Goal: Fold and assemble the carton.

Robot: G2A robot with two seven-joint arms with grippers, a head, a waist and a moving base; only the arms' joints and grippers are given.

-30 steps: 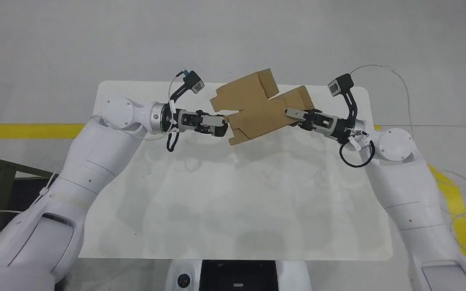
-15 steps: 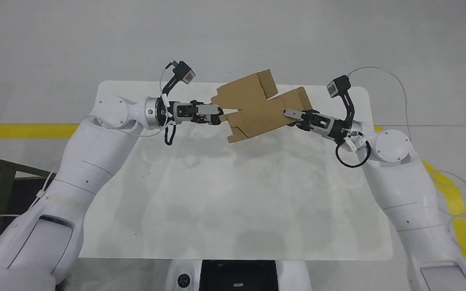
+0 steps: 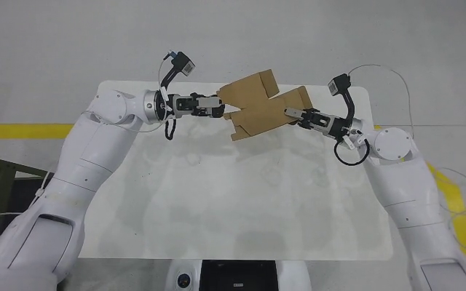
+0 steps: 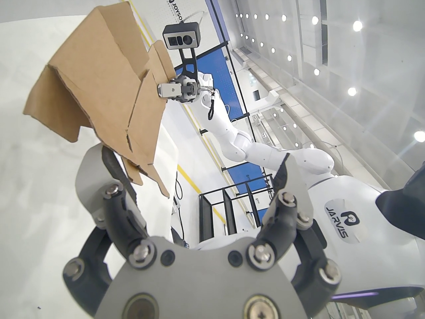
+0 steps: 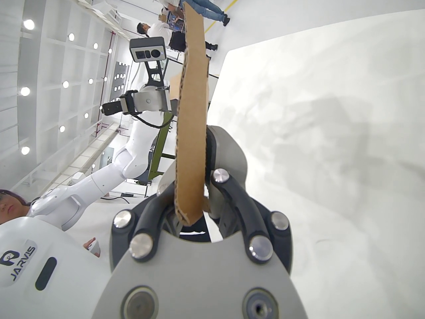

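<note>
Pincers, two on record: right pincer (image 5: 194,167) pressed together on one edge of the carton (image 3: 255,105), the board running edge-on between its fingers in the right wrist view. I log this as the only firm hold on the item. Left pincer (image 4: 194,167): spread wide, pinching nothing; one finger (image 4: 91,174) sits just beside a lower corner flap of the carton, and I cannot tell whether it touches. Carton: brown corrugated board, partly opened, panels at angles to each other, flaps loose and unfolded; located upper centre of the top view, between the two arms, above the upper part of the desk (image 3: 218,218) and, judging from the left wrist view, lifted off it. Status, as I read it: assembly barely begun, with the left side lined up to take a flap or panel. Hazards noted: a single pinch on a thin edge lets the carton swing or slide out if I push against it from the left. Closing the left pincer at the present spot may catch only the tip of a flap, or two layers together, and crease the board off its score line. Pulling the arms apart with both sides clamped could tear the corrugation at the right pincer. If the carton drops, it lands near the upper edge of the desk in the top view and may go over.
</note>
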